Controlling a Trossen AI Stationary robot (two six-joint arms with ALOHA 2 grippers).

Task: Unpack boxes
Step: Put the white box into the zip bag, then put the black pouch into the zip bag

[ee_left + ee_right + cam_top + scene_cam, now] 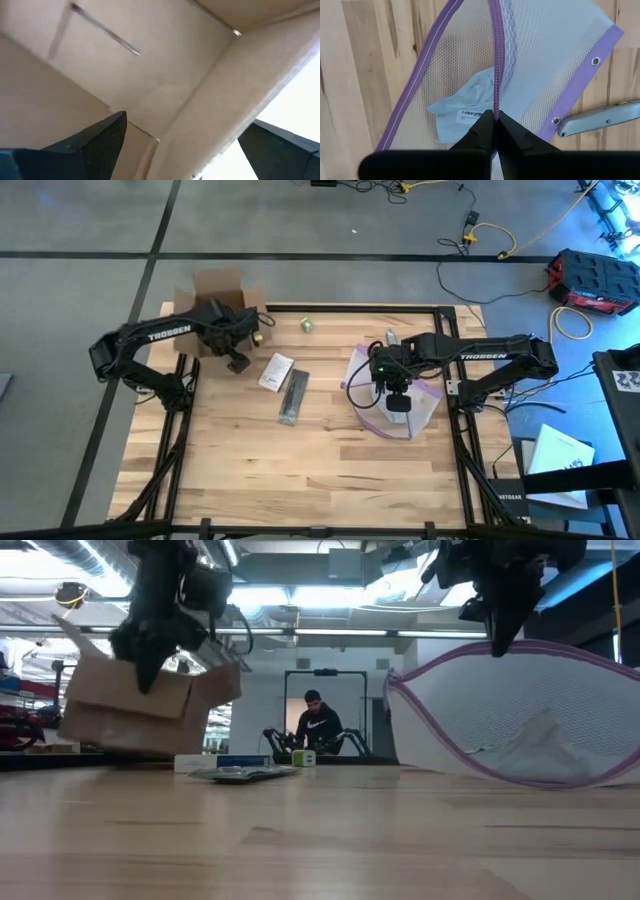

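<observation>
The cardboard box [215, 305] is sitting at the upper left of the high view, at the table's far left corner, with its flaps standing open, so the opening step looks done. The left gripper [236, 360] is hanging at the box's near edge; in the left wrist view its two dark fingers [95, 145] are standing well apart with a cardboard wall [220, 100] running between them, and I cannot tell whether they are touching it. Several things are already lying out on the table [300, 470]: a small white packet [276, 371], a dark flat packet [292, 396] beside it, and a small green item [306, 325] near the far edge. At centre right of the high view, the right gripper [495, 120] is pinching the purple zip edge of the mesh bag [535, 60], jaws fully closed on it, holding the bag's mouth up; a pale wrapped item [465, 107] is lying inside, and a grey knife-like tool [597, 120] is lying just beside the bag. Judging from this, unpacking is partly done; the box interior seen by the left wrist is looking bare, so mainly bagging the loose items appears to remain.
</observation>
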